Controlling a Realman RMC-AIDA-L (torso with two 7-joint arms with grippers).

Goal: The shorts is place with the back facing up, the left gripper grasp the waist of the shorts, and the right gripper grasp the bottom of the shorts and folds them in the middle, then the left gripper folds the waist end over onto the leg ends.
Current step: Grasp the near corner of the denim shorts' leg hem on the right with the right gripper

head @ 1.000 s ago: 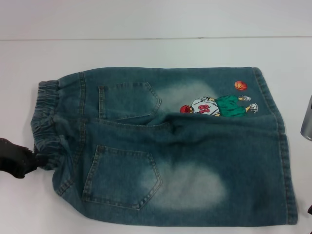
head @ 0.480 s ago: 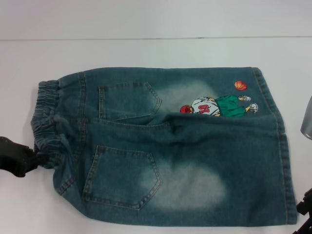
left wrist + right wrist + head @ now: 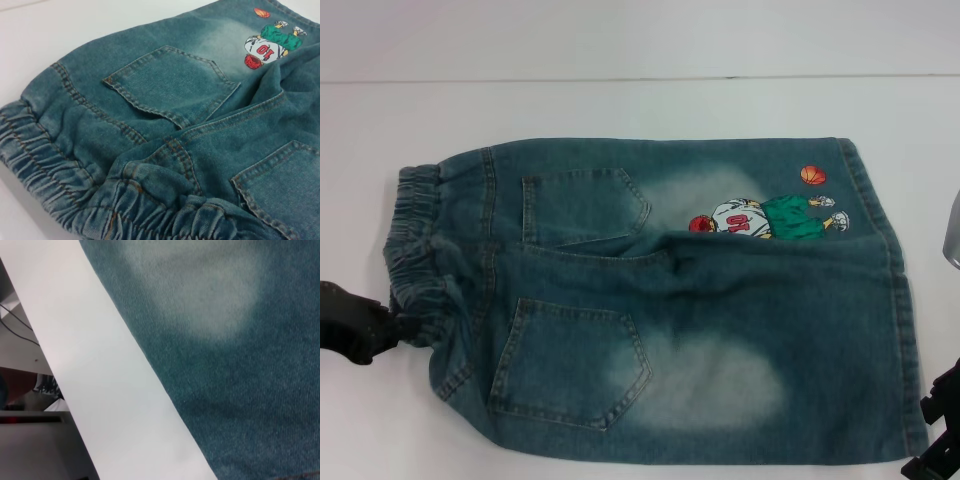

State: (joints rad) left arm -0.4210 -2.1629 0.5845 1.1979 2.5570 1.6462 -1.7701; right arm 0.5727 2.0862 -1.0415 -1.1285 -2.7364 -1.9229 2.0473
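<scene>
The shorts (image 3: 660, 300) lie flat, back up, across the middle of the head view, the waist (image 3: 415, 250) at the left and the leg ends (image 3: 905, 300) at the right. Two back pockets show; the embroidered player (image 3: 765, 215) sits upper right. The left gripper (image 3: 380, 328) at the left edge pinches the waist at its lower corner. The right gripper (image 3: 938, 440) is at the lower right corner, beside the hem; it is spread wide. The surface (image 3: 640, 110) is plain white, meeting a pale wall along the top. The right wrist view shows the surface's edge and dim room clutter beyond.
</scene>
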